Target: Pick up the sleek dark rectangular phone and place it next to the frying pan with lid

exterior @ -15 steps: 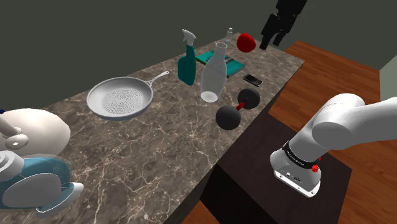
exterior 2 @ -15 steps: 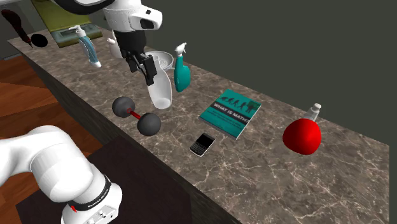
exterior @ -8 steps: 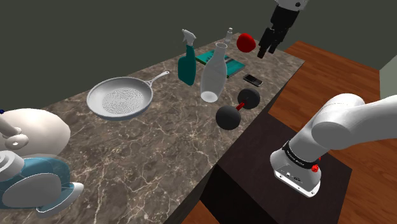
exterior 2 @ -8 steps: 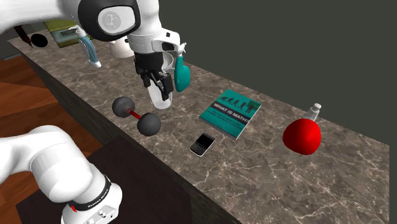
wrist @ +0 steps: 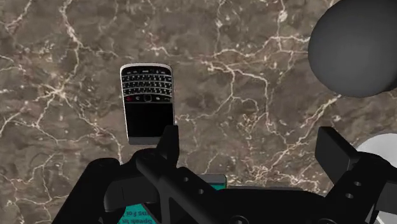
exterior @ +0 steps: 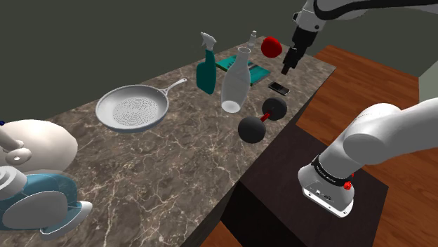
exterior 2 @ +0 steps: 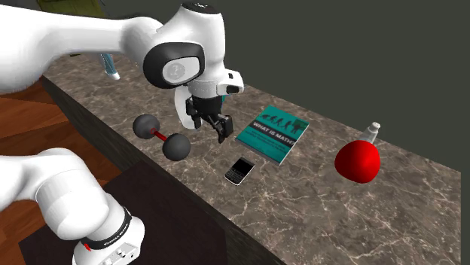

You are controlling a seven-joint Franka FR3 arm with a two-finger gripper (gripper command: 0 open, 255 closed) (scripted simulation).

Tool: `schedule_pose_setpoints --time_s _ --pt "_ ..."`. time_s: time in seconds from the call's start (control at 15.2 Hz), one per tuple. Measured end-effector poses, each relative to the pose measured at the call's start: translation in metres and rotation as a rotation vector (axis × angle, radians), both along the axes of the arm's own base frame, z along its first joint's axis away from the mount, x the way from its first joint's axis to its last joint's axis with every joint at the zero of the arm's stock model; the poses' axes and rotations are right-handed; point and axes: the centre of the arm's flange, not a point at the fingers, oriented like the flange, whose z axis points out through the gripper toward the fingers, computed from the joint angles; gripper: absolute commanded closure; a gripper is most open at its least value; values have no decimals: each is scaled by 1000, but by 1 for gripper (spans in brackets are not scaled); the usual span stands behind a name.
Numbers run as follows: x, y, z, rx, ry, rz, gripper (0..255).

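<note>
Looking at this one, the job's barely off the ground. The tool (exterior 2: 218, 132) hangs in the air above the desk (exterior: 161, 175) with its fingers spread apart and nothing between them. So no grasp yet.

The phone (wrist: 148, 102) lies flat on the marble, keypad and dark screen facing up, close to the desk's edge on the stand's side. In the second exterior view it sits just beside the corner of the teal book (exterior 2: 273, 133), with the dumbbell (exterior 2: 161, 136) off to that view's left. From the wrist view the phone isn't lined up between the fingers; it sits just past one of them, off to the side. My guess is the tool needs to slide over a bit and come down before it can close on anything.

The frying pan (exterior: 133, 109) is well apart from all this, further along the desk toward the shoulder view's left, past the clear carafe (exterior: 236, 81) and the spray bottle (exterior: 206, 67). I can't really make out a lid on it, tbh.

So what's left is basically everything: align, lower, grab, lift, carry past the clutter, set down beside the pan.
</note>
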Motion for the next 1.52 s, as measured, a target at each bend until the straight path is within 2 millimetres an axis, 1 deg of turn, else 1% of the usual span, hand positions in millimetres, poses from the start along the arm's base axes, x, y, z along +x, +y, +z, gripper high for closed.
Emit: schedule_pose_setpoints --time_s 0.07,0.13,0.26,0.4,0.66,0.73,0.99,1.19,1.32,1.52 --pt "6 -6 -13 1 3 12 0" --pt "11 -18 -20 1 4 23 0" --pt "19 -33 -42 2 9 48 0" --pt "28 -49 -56 3 12 72 0" --pt "43 -83 -96 5 20 120 0" --pt "47 -87 -102 5 21 127 0" --pt "49 -92 -125 4 22 134 0" --pt "50 -91 -142 4 22 135 0" --pt "50 -91 -147 3 22 135 0" --pt "50 -90 -148 3 21 135 0"
